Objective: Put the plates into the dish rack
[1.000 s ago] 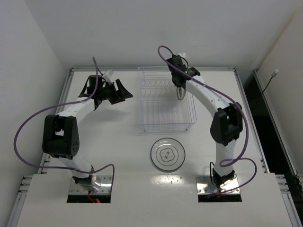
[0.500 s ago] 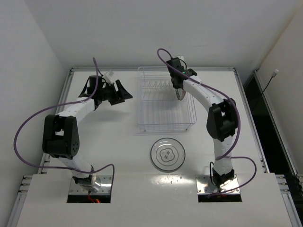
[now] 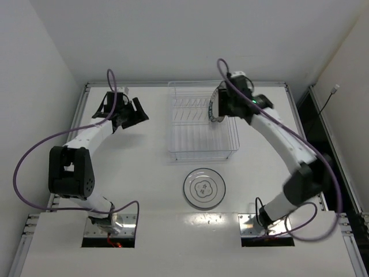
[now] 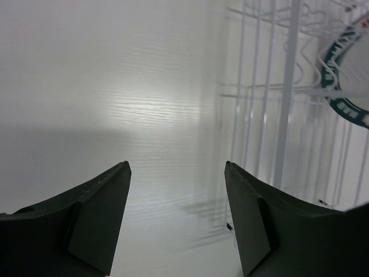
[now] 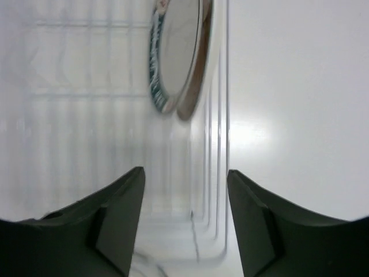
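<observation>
White wire dish rack held two plates; one waited on the worktop.
Standing on edge between the dividers at the rack's far right were the blue-rimmed plate and, close against it, a second plate whose face was hidden. The flower plate lay flat just in front of the rack, not yet loaded. The right hand hung spread near the racked pair, pinching nothing. The left hand was spread too, off the rack's left side.

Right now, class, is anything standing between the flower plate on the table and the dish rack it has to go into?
Nothing visible. Only bare table lies between the flower plate and the dish rack's near wall. Two plates stand upright at the rack's far right end.
</observation>
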`<state>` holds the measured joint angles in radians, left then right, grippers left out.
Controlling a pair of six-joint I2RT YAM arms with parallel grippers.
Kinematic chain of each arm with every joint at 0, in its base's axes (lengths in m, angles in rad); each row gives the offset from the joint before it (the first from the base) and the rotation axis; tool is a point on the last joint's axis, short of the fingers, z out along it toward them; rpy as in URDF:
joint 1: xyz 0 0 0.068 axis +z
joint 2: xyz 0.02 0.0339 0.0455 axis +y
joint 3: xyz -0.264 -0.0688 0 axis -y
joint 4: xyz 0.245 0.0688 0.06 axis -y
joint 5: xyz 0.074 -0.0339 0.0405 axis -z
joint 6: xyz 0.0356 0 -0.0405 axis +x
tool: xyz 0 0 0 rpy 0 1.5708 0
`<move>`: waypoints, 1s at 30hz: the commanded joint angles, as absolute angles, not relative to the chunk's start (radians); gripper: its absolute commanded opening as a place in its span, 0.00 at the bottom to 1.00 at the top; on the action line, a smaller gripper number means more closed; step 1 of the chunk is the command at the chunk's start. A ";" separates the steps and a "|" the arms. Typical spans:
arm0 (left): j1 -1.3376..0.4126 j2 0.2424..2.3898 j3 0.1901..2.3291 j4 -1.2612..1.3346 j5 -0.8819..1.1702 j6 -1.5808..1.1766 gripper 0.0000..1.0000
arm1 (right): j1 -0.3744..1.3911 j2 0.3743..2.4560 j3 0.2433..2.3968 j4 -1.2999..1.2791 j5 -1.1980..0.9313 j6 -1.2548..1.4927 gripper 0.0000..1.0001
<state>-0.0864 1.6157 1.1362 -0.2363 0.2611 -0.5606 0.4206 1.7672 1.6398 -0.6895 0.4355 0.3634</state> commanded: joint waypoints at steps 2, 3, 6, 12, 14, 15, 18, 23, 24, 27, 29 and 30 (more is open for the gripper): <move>-0.094 1.462 1.161 -0.278 -0.073 -0.552 0.63 | 0.390 1.285 1.314 -0.651 0.172 0.491 0.58; -0.094 1.442 1.140 -0.278 -0.118 -0.552 0.63 | 0.368 1.222 1.190 -0.675 0.149 0.547 0.58; -0.094 1.388 1.129 -0.298 -0.193 -0.568 0.63 | 0.312 1.022 0.944 -0.718 0.007 0.597 0.58; -0.094 1.388 1.120 -0.285 -0.193 -0.586 0.63 | 0.186 0.859 0.560 -0.675 -0.357 0.660 0.58; -0.094 1.397 1.131 -0.296 -0.166 -0.586 0.63 | 0.141 0.885 0.468 -0.622 -0.431 0.672 0.58; -0.094 1.397 1.144 -0.296 -0.152 -0.586 0.63 | 0.129 0.903 0.444 -0.594 -0.463 0.672 0.58; -0.094 1.408 1.160 -0.321 -0.152 -0.577 0.63 | 0.077 0.998 0.381 -0.503 -0.561 0.672 0.58; -0.094 1.408 1.169 -0.330 -0.152 -0.566 0.63 | 0.034 1.162 0.334 -0.356 -0.658 0.651 0.58; -0.094 1.408 1.169 -0.330 -0.152 -0.566 0.63 | 0.025 1.220 0.334 -0.342 -0.670 0.640 0.58; -0.094 1.408 1.178 -0.330 -0.152 -0.566 0.63 | 0.025 1.304 0.344 -0.313 -0.695 0.631 0.58; -0.094 1.408 1.178 -0.330 -0.152 -0.566 0.63 | 0.043 1.327 0.344 -0.275 -0.710 0.630 0.58; -0.094 1.408 1.178 -0.330 -0.152 -0.566 0.63 | 0.043 1.339 0.344 -0.264 -0.722 0.630 0.58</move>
